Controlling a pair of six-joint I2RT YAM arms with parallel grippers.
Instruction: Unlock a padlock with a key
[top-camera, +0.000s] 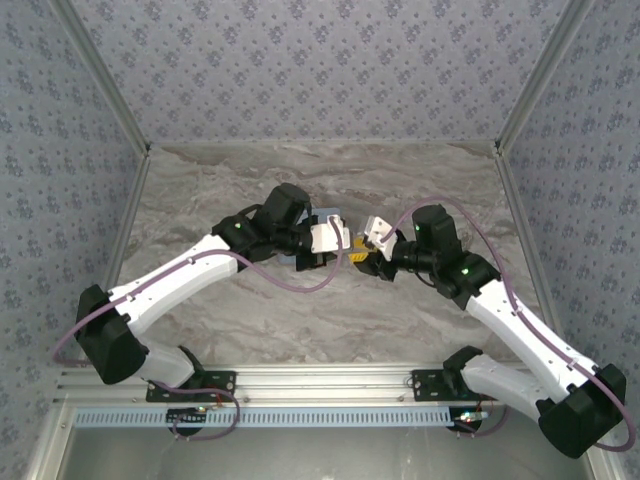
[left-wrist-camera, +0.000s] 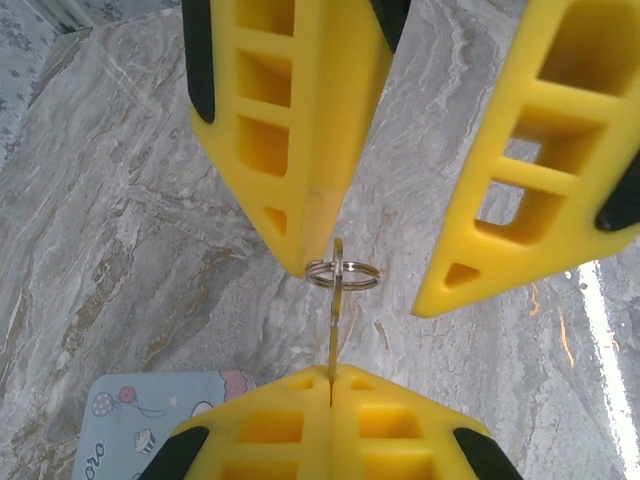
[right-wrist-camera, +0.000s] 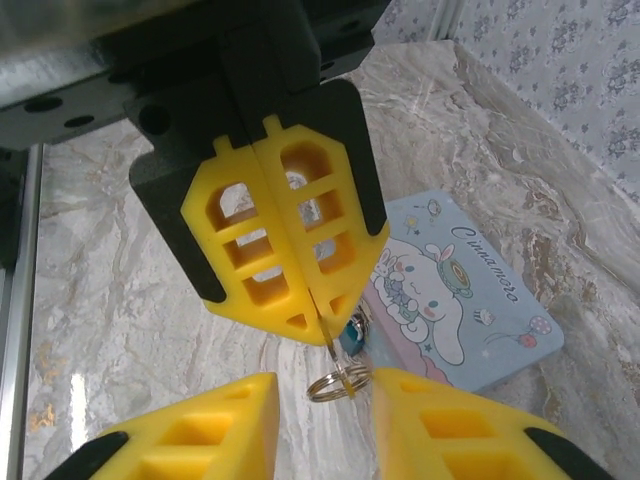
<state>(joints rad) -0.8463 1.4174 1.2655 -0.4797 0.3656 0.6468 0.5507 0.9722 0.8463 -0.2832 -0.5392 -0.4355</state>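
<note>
The left gripper (right-wrist-camera: 318, 318) is pinched tight on the key (left-wrist-camera: 333, 335), by the blade end as far as I can see. That leaves the key ring (right-wrist-camera: 338, 381) poking out between the spread fingers of the right gripper (right-wrist-camera: 325, 388), which looks to me like a handover being set up. The padlock (right-wrist-camera: 352, 336) peeps out as a blue-teal bit just behind the left fingertips, close beside the Cinnamoroll tin (right-wrist-camera: 470, 300) on the marble table (right-wrist-camera: 120, 300).
</note>
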